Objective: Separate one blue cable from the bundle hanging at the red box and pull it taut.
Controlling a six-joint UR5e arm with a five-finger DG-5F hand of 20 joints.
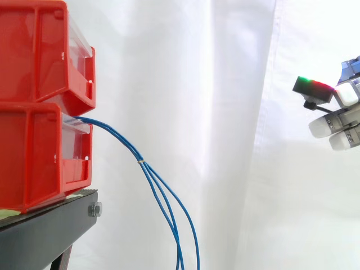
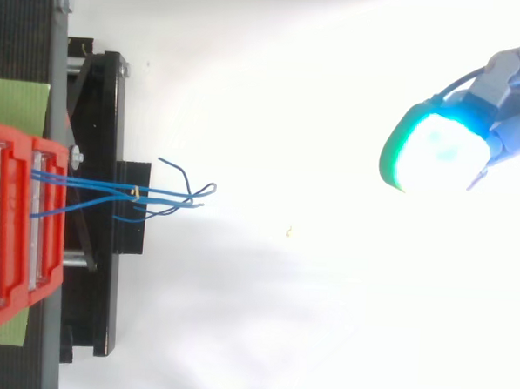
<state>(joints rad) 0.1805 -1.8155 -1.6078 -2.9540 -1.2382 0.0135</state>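
Note:
A bundle of thin blue cables [image 1: 163, 194] comes out of the lower red bin [image 1: 34, 157] and droops down to the right. A small pale tie [image 1: 140, 162] binds it a short way from the bin. In the top view the cables [image 2: 95, 186] run right from the bin [image 2: 14, 234] and fan into loose ends past the tie [image 2: 135, 191]. My hand [image 1: 337, 121] hovers at the far right, well away from the cables and higher than the tie. It is open with nothing between its fingers, and one fingertip pad [image 2: 437, 151] glows cyan-green.
A second red bin [image 1: 39, 50] is stacked on the lower one, both on a black stand [image 1: 45, 236]. A white curtain hangs behind. Open space lies between the hanging cables and my hand.

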